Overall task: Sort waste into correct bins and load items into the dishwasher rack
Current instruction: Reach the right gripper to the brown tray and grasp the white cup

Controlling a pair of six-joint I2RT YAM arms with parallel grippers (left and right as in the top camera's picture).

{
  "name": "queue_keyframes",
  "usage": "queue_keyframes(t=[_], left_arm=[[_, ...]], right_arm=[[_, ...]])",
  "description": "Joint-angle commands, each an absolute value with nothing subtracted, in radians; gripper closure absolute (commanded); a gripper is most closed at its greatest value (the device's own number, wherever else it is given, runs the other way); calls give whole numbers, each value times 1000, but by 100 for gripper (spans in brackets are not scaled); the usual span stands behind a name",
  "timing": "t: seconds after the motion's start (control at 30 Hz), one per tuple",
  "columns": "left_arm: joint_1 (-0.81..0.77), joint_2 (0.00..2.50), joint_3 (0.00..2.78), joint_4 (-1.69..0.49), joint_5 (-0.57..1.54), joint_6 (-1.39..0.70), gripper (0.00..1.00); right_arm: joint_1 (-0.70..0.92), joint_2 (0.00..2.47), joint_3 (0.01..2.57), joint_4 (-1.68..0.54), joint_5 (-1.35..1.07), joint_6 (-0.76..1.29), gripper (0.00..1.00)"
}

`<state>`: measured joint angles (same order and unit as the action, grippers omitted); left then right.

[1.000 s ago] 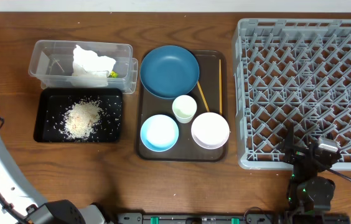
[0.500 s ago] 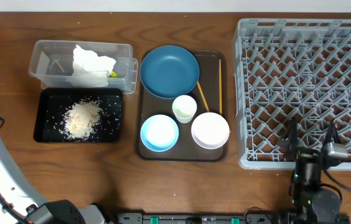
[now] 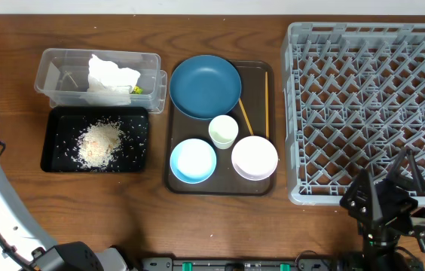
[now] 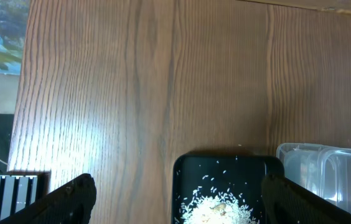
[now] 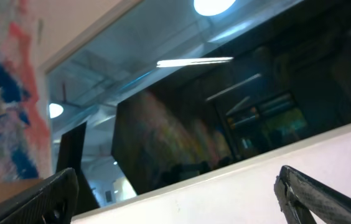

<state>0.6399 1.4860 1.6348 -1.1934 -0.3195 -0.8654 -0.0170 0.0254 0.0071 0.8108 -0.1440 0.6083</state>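
Right claw [image 3: 388, 177] drawn back, over rack [image 3: 371, 90] edge

Overhead looks straight down on the whole bench [image 3: 220, 226]. Left wrist looks down from high at its left end, sharing the black tray [image 4: 188, 186] and clear tub [image 4: 325, 180]. Right wrist tilts upward at dark glass [image 5: 225, 112].

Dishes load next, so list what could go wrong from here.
The cup, light blue bowl and white bowl sit crowded together; lifting one may nudge another. The chopsticks lie flat by the brown tray rim, likely hard to pinch. The open right pincer hovers at the rack wall and might clip it.
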Motion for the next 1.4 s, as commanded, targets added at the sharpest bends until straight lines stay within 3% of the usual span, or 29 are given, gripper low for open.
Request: queue_keyframes(t=[0.0, 0.2, 0.47, 0.6, 0.77, 0.97, 1.07, 1.37], left_arm=[[644, 1494, 1640, -1196, -326, -877, 12], [644, 1494, 1640, -1196, -326, -877, 12], [644, 1494, 1640, -1196, -326, -877, 12], [644, 1494, 1640, -1196, -326, -877, 12], [644, 1494, 1640, -1196, -326, -877, 12], [644, 1494, 1640, -1196, -326, -877, 12], [644, 1494, 1640, -1196, -326, -877, 12], [644, 1494, 1640, -1196, -326, -877, 12]], right_arm=[[-6, 39, 54, 791, -78, 638, 1], [-6, 195, 253, 598, -114, 556, 1], [-4, 685, 752, 306, -459, 335, 1], [44, 976, 1059, -8, -585, 194, 1], [216, 1293, 1432, -439, -514, -20, 1], [501, 1575, 1746, -781, -170, -191, 1], [612, 1660, 1799, -860, -72, -220, 1], [797, 1770, 1799, -985, -102, -218, 1]])
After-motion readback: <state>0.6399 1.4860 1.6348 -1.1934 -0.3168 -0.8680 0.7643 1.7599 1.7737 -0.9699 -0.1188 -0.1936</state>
